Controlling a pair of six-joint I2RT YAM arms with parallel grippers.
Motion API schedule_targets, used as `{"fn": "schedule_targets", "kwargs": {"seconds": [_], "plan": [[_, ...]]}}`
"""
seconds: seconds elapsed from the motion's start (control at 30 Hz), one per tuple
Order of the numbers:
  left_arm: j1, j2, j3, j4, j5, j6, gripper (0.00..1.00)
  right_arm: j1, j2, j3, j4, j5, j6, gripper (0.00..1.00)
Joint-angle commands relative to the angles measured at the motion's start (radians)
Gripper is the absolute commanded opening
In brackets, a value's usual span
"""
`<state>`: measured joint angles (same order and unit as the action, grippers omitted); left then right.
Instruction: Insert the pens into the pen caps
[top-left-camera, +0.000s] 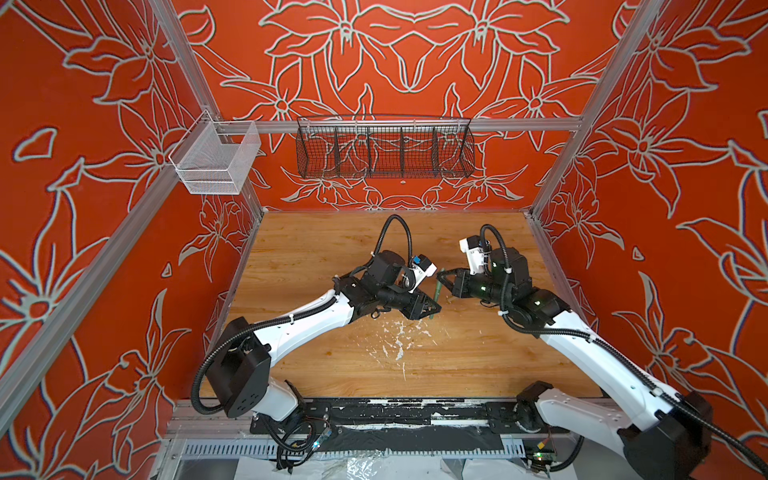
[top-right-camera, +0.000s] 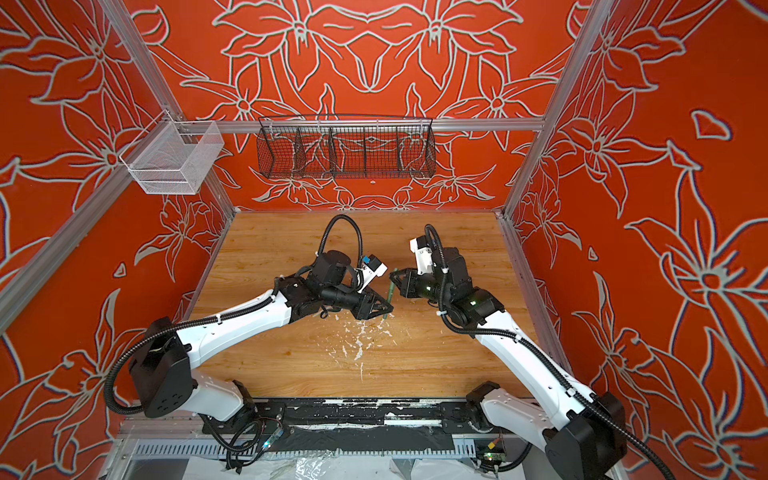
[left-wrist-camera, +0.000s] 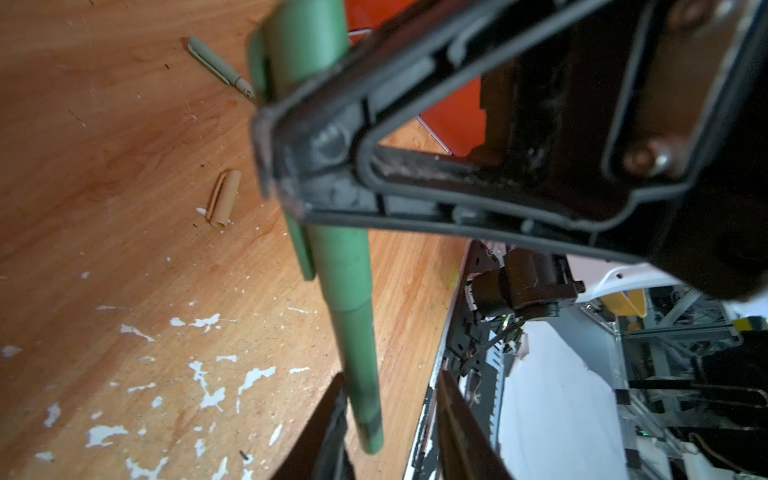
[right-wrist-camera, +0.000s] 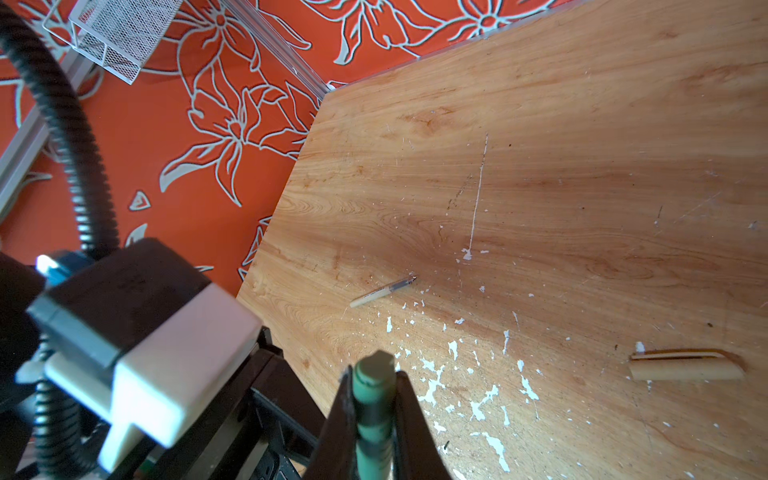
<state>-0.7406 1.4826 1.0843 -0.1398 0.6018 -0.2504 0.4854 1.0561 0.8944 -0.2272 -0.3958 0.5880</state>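
A smooth, slim green pen (left-wrist-camera: 343, 274) over a grained wooden table (left-wrist-camera: 104, 145). The right gripper (right-wrist-camera: 374, 378) clamps it; the left gripper (left-wrist-camera: 390, 386) stands partly open around its end.

Held above tabletop (left-wrist-camera: 104, 145), green pen (left-wrist-camera: 361, 374) pushed into clipped green cap (left-wrist-camera: 307, 41); lying apart below, tan cap (left-wrist-camera: 224, 198) and uncapped pale pen (left-wrist-camera: 220, 66).

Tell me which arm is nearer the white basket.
Left. The basket hangs high at the back-left corner. The left arm lies on that side, below and in front of it. The right arm lies across the table, farther off.
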Motion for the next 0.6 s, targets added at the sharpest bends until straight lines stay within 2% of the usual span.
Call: {"fn": "schedule_targets", "kwargs": {"seconds": [0.0,0.43,0.57], "plan": [[-0.005,0.01,0.0,-0.008,0.001,0.001,0.28,-0.001,-0.017,-0.008,0.012,0.025,0.003,0.0],[-0.007,0.036,0.01,0.029,0.012,-0.013,0.26,-0.001,-0.019,-0.013,0.025,0.028,0.009,0.0],[-0.008,0.046,0.018,0.037,0.009,-0.017,0.21,-0.002,-0.022,-0.021,0.036,0.029,0.017,0.0]]}}
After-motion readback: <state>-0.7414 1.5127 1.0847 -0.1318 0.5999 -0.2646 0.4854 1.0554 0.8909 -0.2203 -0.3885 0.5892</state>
